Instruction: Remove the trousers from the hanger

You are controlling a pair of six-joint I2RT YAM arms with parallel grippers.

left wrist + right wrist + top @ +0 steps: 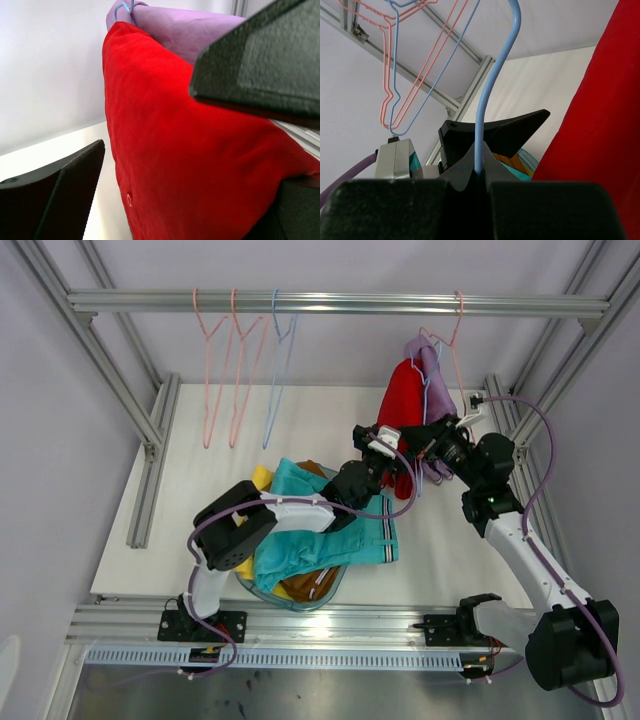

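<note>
— How far along is it?
— Three of five look done. The teal trousers [330, 530], yellow trousers [262, 478] and brown trousers [305, 586] lie heaped in a basket on the table [200, 480] near the arm bases, and three bare hangers [240, 370] dangle from the rail [340, 305].
— And the rest?
— The red trousers [400, 405] and lilac trousers [432, 370] hang at the right, touching. The right gripper [479, 172] is clamped on the blue hanger [485, 100] wire. The left gripper [160, 130] has its fingers wide apart either side of the red cloth, not pinching it.
— Red next?
— I'd judge so, then lilac
</note>
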